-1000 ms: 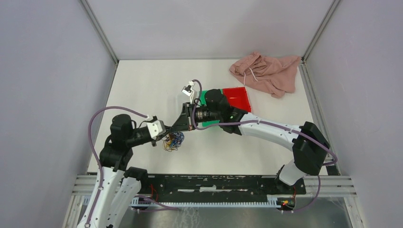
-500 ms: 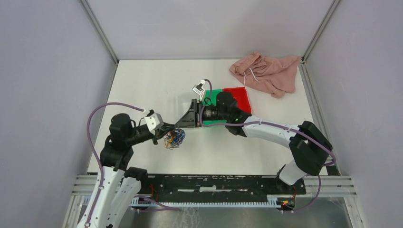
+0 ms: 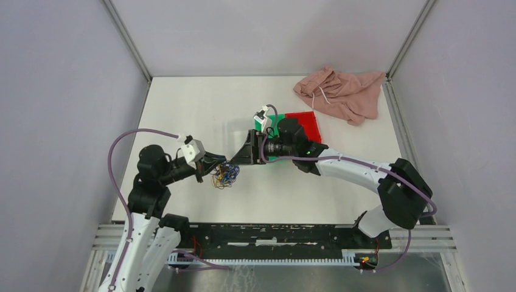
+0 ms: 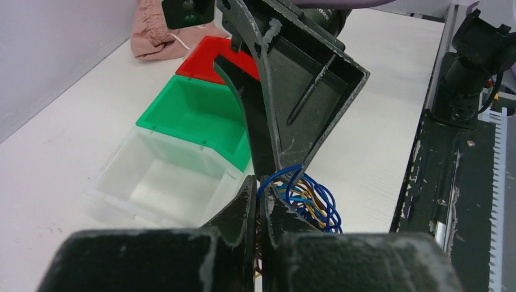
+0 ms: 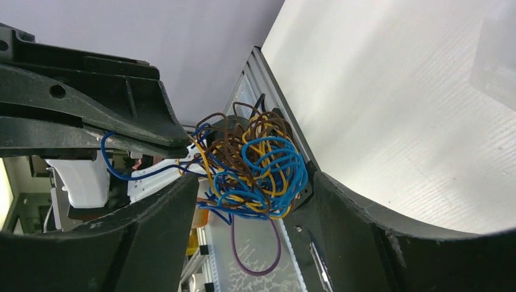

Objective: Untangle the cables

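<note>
Left gripper: your left gripper (image 4: 260,210) is pinching the cables (image 4: 307,199) — its fingers are sitting almost together, with brown and yellow strands running through the narrow slit between them.
Right gripper: your right gripper (image 5: 252,182) is standing open with its two fingers spread wide. In its own camera the clump is filling the gap between the tips.
Cables: you are dealing with one tight knot of blue, yellow-orange and brown-red wires. A single blue strand is trailing from the knot to the tip of the left gripper.
Where they are: the knot is sitting at the left gripper's tips, over the near-left part of the table (image 3: 182,109). It is lying between the two grippers, which are pointing nose to nose at it.
Contact: in the left wrist view one right fingertip is standing just above the blue loops, and you cannot tell whether it is touching them.
Height: the knot is hanging clear of the table.
Bins: a clear bin (image 4: 152,182), a green bin (image 4: 201,112) and a red bin (image 4: 210,52) are sitting side by side in a row just beyond the grippers — the clear one is lying nearest the cables.
Cloth: a pink cloth (image 3: 341,91) is lying bunched in the far right corner, well apart from the knot, with its white drawstring (image 3: 322,96) showing.
</note>
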